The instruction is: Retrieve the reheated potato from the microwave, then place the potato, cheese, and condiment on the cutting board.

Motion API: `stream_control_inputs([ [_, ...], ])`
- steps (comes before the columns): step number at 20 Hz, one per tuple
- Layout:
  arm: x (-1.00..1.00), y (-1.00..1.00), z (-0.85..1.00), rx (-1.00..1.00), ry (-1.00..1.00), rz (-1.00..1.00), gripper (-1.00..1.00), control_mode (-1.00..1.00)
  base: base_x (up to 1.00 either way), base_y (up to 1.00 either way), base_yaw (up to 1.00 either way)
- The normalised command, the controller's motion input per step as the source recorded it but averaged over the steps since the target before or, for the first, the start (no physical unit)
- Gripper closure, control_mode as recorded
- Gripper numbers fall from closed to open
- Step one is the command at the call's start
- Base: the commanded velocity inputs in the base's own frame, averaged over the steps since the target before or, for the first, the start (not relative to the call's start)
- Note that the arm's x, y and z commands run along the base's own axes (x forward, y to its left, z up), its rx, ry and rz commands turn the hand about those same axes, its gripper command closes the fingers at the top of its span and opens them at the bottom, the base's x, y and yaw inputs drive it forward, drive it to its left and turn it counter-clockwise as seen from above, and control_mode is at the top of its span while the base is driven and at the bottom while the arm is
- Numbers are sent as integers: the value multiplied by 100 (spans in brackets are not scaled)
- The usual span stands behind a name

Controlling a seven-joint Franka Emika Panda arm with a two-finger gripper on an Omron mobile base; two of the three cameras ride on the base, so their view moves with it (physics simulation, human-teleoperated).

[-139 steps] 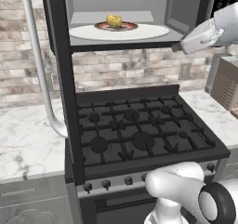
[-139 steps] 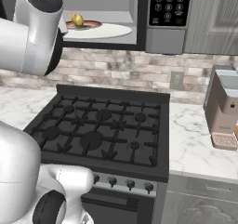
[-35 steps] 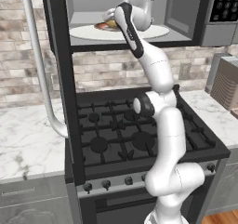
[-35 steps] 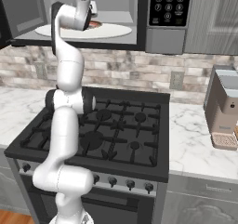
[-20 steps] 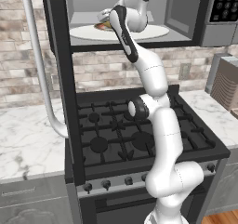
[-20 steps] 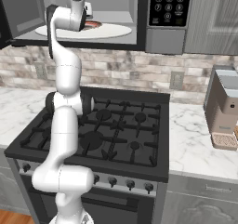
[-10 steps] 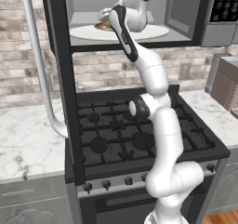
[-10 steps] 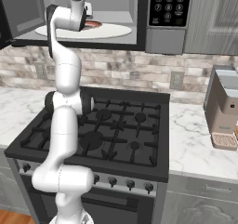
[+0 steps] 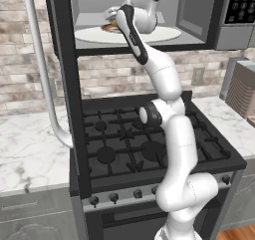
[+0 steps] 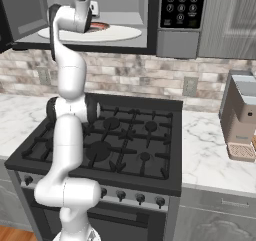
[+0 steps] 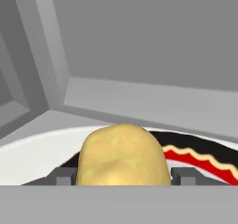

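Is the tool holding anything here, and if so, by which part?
Yes, the potato is held by its sides. The tool straddles the potato in the microwave, a fingertip against each side with no gaps showing; the potato sits on its plate.

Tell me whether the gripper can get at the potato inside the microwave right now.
Probably yes. The microwave door stands open, and in the hand view the potato sits between the fingertips of the gripper, nothing blocking it.

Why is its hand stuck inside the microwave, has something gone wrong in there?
Nothing looks wrong. The microwave stands open, the potato sits upright on its plate, and the hand straddles it. Nothing spilled or broken.
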Motion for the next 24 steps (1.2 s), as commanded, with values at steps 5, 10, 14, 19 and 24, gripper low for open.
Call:
stream_control_inputs([
  [5,-36,-5,25,1,1,0,100,-100,0,0,0],
  [10,-54,-4,13,3,3,0,100,-100,0,0,0],
  [14,-81,-10,-16,0,0,2,100,-100,0,0,0],
  [19,-86,-13,-23,0,0,3,100,-100,0,0,0],
  [24,-86,-16,-24,0,0,3,100,-100,0,0,0],
])
